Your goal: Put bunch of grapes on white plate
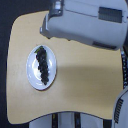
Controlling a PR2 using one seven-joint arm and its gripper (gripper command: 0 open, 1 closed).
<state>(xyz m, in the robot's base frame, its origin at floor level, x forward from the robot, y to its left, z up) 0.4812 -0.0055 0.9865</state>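
Pale wooden tabletop [85,75] with rounded corners fills most of the exterior view, seen from above, with dark floor at its edges. A bulky grey robot arm [85,22] crosses the top of the view, above the table's far edge. Its gripper is not distinguishable in this blurred picture, so whether it is open or closed cannot be told; nothing visibly hangs from the arm.

Well apart from the arm, toward the exterior view's left, sits the white plate [31,75], oval and glossy. The bunch of grapes [43,64] lies on it, a dark elongated cluster running roughly along the plate's length and inside its rim. The task looks complete.

Judging by appearance, the bunch would be light, soft and lumpy, easily bruised. A gentle grasp across its narrow middle seems safest.
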